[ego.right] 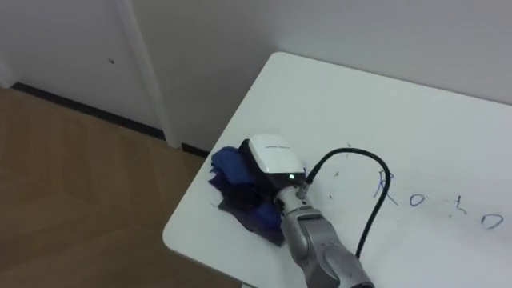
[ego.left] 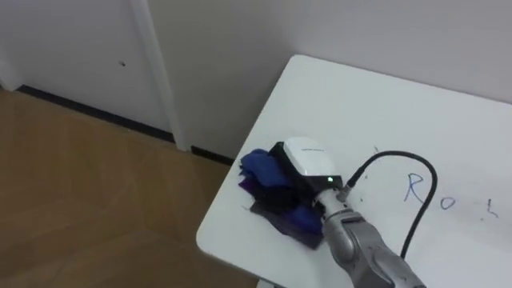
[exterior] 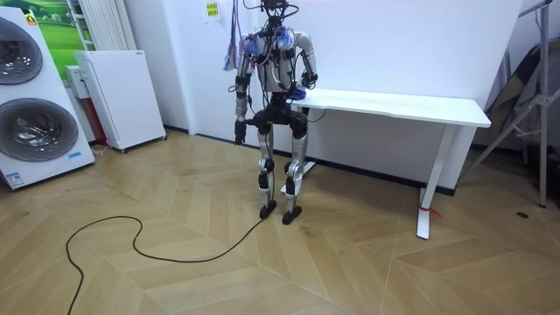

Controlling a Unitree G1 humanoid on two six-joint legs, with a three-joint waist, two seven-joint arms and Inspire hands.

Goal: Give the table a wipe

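A white bench (ego.left: 384, 104) stands against a pale wall, seen from above from the robot's head. Near the bench's left end, close to its front edge and corner, lies a crumpled cloth (ego.left: 258, 170), blue on top with darker purple folds beneath. The robot's right hand (ego.left: 308, 160) rests on top of the cloth, its white back plate facing up with a small green light lit. The arm reaches in from the lower right. The cloth bunches out from under the hand on the left and toward the front edge. Whether the hand grips the cloth or only presses on it cannot be told.

Further right on the bench top, well apart from the cloth, are blue marker marks (ego.left: 422, 192) drawn on the white surface. Beyond the bench's left edge is a wooden floor (ego.left: 80, 176).

In the room view the robot stands upright at the bench's end, facing the wall, its right arm raised onto the bench top. Its left hand (exterior: 238, 134) hangs at its side; its state cannot be told. At the room view's left stand two washing machines (exterior: 26, 122) and a low white cabinet (exterior: 118, 96).
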